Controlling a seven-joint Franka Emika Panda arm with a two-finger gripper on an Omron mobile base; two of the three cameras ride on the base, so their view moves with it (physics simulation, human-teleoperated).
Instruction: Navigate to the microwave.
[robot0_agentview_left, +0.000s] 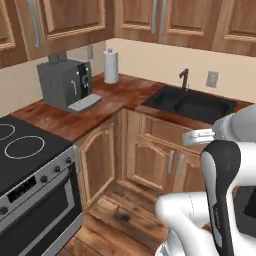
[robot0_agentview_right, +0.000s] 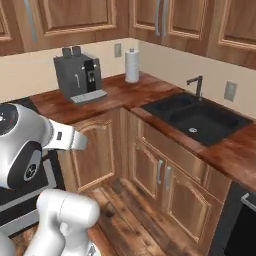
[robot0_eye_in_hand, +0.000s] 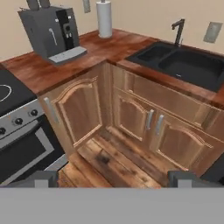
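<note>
Pincer (robot0_eye_in_hand: 112, 178) released, tips well apart, over floor before corner cabinets; we faced sink (robot0_eye_in_hand: 183, 61), coffee machine (robot0_eye_in_hand: 50, 30) left of it.

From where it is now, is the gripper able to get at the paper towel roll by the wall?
Probably not: the paper towel roll stands at the counter's back corner, with open floor between, and the gripper hangs low over it.

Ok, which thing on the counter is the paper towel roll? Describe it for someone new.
Find the wooden corner counter between stove and black sink. In the far corner, against the wall, stands the paper towel roll: a white upright cylinder, unlike the boxy grey coffee machine to its left.
</note>
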